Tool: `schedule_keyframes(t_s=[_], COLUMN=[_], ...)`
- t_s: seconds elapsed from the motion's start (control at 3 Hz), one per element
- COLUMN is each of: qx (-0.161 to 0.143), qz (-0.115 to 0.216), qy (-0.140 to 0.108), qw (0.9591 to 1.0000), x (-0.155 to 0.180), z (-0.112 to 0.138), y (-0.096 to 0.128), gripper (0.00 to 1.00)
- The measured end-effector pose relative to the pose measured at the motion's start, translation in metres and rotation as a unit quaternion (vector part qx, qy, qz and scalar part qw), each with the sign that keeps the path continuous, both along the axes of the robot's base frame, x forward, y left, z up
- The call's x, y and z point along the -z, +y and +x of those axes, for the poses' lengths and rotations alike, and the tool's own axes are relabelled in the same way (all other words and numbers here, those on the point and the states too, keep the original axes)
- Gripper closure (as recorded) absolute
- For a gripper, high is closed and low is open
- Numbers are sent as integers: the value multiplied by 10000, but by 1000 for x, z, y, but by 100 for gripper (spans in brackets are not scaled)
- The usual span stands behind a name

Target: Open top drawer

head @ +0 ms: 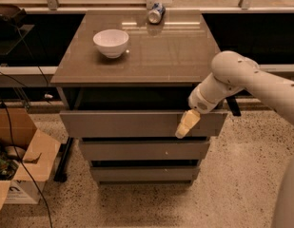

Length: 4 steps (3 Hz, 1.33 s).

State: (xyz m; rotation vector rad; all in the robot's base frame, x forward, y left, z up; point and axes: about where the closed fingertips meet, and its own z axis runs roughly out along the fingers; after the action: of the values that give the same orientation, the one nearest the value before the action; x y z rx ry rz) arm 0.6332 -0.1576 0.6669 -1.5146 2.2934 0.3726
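You're in a lab-like test space: speckled floor [246, 175], loose cables [12, 127], cardboard box [30, 158]; the claw [184, 126] sits against the top drawer [122, 123].

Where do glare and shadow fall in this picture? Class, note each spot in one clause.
In the camera view, glare streaks cross the glossy cabinet top beside the can; the top drawer has its interior in deep shadow under that top; the gripper, at the drawer front's right end, catches light and looks pale.
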Motion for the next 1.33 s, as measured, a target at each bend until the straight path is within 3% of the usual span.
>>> schedule_keyframes(t_s=[0.33, 0.67, 1.33], qx=[-801, -1334, -1338], qz=[-464, -667, -669], qy=[465, 958, 959], qw=[9946, 9842, 9841], x=[9, 17, 10], z=[-30, -63, -61], y=[0, -7, -7], gripper=[1, 20, 66])
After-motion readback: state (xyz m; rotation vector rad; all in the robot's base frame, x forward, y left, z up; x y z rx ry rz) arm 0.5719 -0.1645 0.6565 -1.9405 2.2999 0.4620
